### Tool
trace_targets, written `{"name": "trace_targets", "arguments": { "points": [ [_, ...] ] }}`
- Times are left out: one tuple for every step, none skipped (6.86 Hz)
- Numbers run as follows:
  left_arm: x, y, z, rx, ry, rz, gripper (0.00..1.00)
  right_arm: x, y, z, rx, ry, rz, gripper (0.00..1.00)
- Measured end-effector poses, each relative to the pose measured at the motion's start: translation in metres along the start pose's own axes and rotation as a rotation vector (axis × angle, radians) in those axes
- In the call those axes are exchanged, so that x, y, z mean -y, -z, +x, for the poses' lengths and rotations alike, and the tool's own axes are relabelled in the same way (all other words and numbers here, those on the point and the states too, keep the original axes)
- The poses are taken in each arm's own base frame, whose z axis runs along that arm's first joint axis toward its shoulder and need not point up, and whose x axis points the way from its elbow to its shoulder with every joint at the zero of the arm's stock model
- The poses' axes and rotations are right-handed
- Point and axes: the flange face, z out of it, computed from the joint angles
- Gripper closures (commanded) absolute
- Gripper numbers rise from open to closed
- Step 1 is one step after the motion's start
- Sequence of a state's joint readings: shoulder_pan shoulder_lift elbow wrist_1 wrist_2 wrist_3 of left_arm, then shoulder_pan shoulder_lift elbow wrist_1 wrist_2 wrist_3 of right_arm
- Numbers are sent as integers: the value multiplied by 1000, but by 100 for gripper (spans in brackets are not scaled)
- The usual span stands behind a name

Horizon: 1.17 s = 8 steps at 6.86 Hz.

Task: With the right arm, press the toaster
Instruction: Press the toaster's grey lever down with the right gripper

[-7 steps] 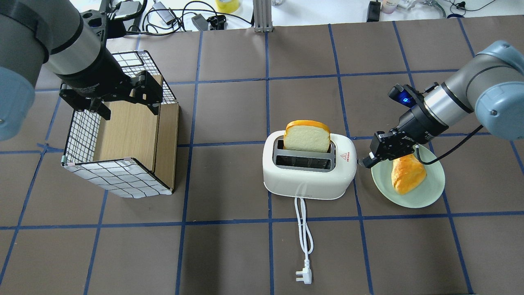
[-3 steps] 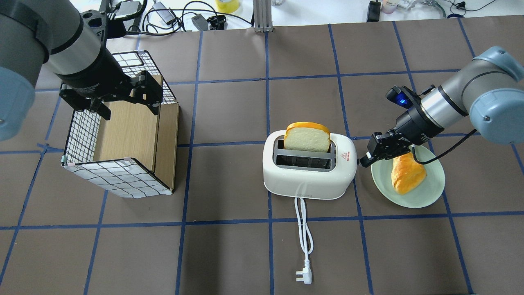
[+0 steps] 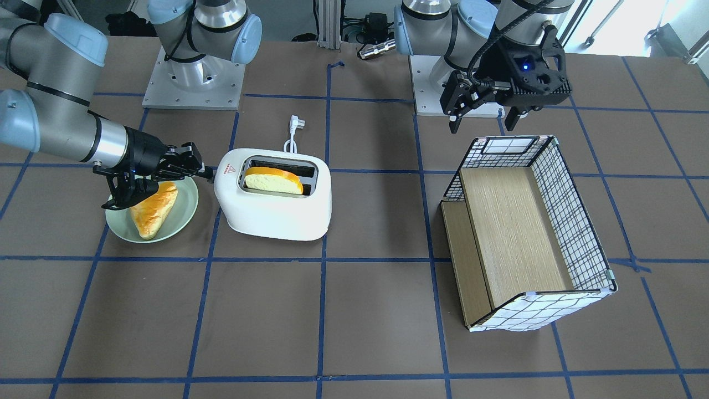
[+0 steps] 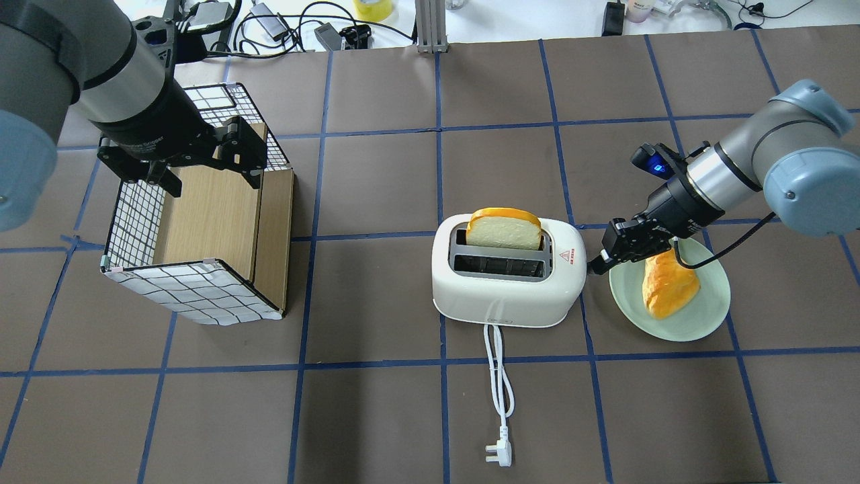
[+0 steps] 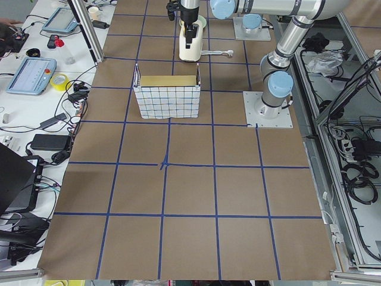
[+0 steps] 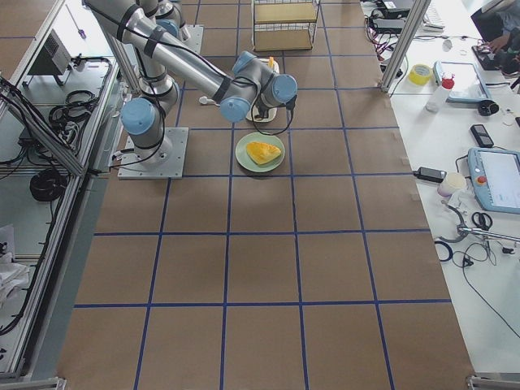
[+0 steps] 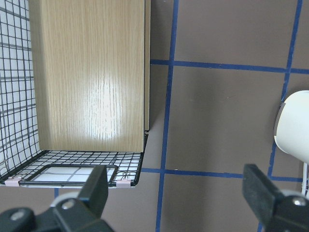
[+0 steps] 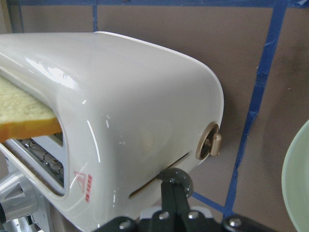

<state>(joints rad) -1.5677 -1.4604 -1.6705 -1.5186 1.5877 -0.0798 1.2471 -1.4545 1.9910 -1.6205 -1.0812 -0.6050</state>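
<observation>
In the front-facing view, the toaster (image 3: 277,213) is standing on the bench (image 3: 360,332) left of centre, with a bread slice (image 3: 274,180) sitting in one slot. The right tool (image 3: 208,175) is reaching in from the left, its tip meeting the toaster's left end. Under it, a pastry (image 3: 150,215) is lying on a green plate (image 3: 119,230). The left tool (image 3: 482,121) is hanging above the far end of a wire basket (image 3: 576,221) on the right.

From overhead, the right tool (image 4: 592,267) is touching the toaster's (image 4: 504,296) right end, and its cord (image 4: 498,396) is trailing toward the near edge.

In the left side view, the toaster (image 5: 190,52) is showing far off, beyond the basket (image 5: 166,101).

In the right side view, the plate (image 6: 244,158) is lying just before the near arm.

The left wrist camera is showing its fingers (image 7: 96,186) spread wide with nothing between them.

The right wrist camera is showing the fingers (image 8: 173,193) pressed together, gripping nothing, with the tip lying against the slot in the toaster's (image 8: 135,106) end, beside a gold knob (image 8: 211,145).
</observation>
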Motion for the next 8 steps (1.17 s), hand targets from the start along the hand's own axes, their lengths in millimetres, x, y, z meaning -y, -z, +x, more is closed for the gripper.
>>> {"name": "trace_targets", "arguments": {
  "points": [
    [0,0,0,0,0,0,0,2,-2,3,-3,4,-3,100],
    [0,0,0,0,0,0,0,4,-5,7,-3,5,-7,100],
    [0,0,0,0,0,0,0,5,-8,10,-2,5,-10,100],
    [0,0,0,0,0,0,0,5,-11,12,-5,8,-7,100],
    [0,0,0,0,0,0,0,4,-17,15,-13,15,3,100],
    [0,0,0,0,0,0,0,3,-23,18,-19,21,13,100],
    [0,0,0,0,0,0,0,2,-26,19,-23,24,17,100],
    [0,0,0,0,0,0,0,2,-27,20,-24,25,18,100]
  ]
}}
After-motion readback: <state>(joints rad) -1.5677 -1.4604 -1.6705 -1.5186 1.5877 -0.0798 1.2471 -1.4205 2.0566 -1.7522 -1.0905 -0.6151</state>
